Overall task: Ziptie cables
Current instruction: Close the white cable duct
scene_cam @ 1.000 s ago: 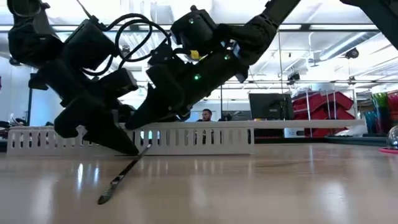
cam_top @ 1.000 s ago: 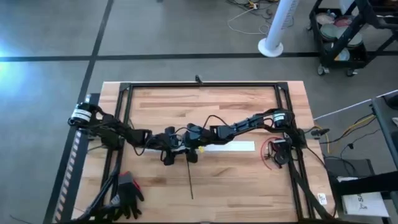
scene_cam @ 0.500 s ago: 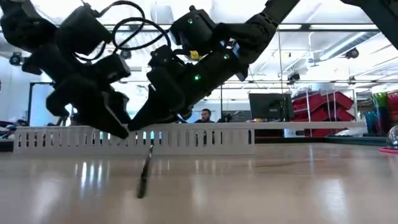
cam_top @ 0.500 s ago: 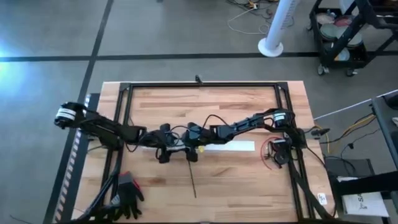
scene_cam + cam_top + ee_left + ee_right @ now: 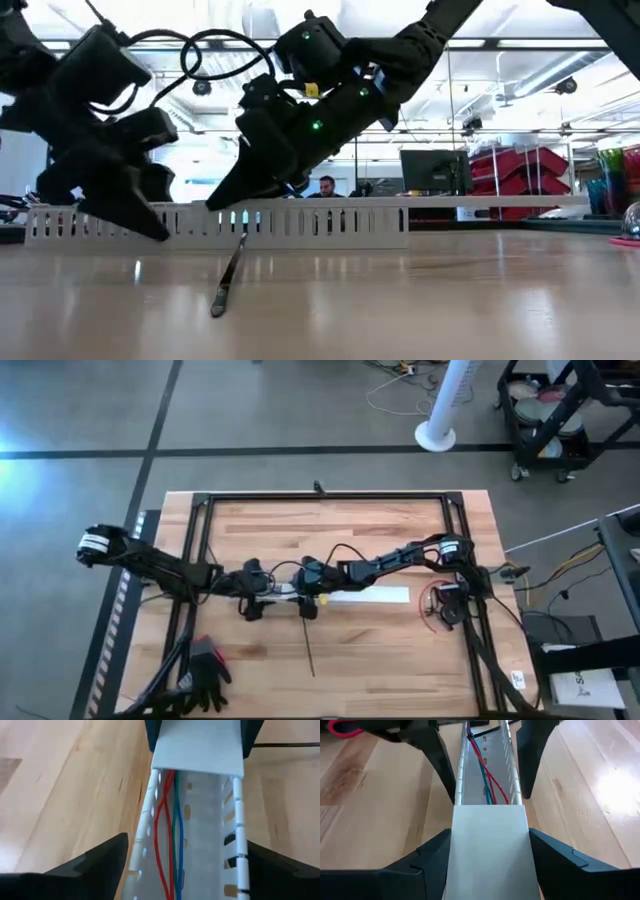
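A white slotted duct (image 5: 282,592) lies across the middle of the table, resting on its bottom. Inside it run the cables (image 5: 167,835), thin red, green and blue wires (image 5: 485,775). A flat white cover (image 5: 490,855) closes the duct's right part. My right gripper (image 5: 308,605) is shut over the cover's left end. My left gripper (image 5: 187,842) stands open astride the uncovered duct, farther left (image 5: 248,607), its fingers apart from the duct's walls. A black zip tie (image 5: 309,645) runs from the duct below my right gripper toward the near edge. My right gripper clamps the covered duct between its two fingers, one on each long edge of the cover (image 5: 454,851), at the cover's left end. The fingers slant down from the table's right side and straddle the duct crosswise. The duct stays flat on the table.
Black gloves (image 5: 205,665) lie at the near left corner. A coil of red wire (image 5: 432,605) sits by the right arm's base. Black frame rails (image 5: 320,497) run along the far and side edges. A person (image 5: 330,186) sits beyond the table.
My left gripper has drawn back along the duct toward the table's left edge, away from my right gripper. The zip tie's near end has swung a little toward the right while its far end stayed at the duct.
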Motion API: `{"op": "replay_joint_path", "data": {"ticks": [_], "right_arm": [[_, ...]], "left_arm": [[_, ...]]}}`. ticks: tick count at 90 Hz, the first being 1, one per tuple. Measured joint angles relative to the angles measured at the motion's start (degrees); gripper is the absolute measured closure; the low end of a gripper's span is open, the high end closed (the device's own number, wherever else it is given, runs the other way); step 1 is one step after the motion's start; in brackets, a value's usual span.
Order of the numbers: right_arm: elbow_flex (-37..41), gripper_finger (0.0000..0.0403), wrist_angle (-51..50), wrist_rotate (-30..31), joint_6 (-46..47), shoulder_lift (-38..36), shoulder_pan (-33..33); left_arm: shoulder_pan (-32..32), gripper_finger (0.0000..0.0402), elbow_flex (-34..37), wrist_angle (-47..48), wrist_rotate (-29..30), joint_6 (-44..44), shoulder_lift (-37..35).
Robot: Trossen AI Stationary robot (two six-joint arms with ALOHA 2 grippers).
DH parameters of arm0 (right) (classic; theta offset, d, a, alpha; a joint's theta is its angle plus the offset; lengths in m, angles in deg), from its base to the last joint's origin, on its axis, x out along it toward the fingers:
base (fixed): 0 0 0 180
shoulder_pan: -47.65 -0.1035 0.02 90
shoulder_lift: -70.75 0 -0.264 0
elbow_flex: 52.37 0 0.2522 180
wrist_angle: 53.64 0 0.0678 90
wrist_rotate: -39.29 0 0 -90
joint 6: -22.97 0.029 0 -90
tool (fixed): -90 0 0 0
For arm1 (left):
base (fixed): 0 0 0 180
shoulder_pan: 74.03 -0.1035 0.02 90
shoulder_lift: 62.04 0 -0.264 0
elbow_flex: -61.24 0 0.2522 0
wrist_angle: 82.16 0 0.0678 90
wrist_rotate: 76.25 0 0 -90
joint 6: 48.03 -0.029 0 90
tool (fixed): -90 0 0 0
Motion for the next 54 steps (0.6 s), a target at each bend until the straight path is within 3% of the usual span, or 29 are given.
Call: {"op": "replay_joint_path", "data": {"ticks": [10, 33, 54], "right_arm": [[0.0, 0.0177, 3.1, -1.7, 0.3, 1.2, 0.1], [0.0, 0.0182, 3.0, -1.9, 0.2, 1.5, 0.5], [0.0, 0.0178, 3.3, -2.4, -1.0, 1.5, 0.7]], "left_arm": [[0.0, 0.0093, -0.2, -3.7, -2.4, 0.4, 4.3], [0.4, 0.0097, -1.7, -6.3, -1.9, 1.6, 13.9], [0.4, 0.0185, -1.6, -6.2, -2.5, 1.8, 14.1]]}}
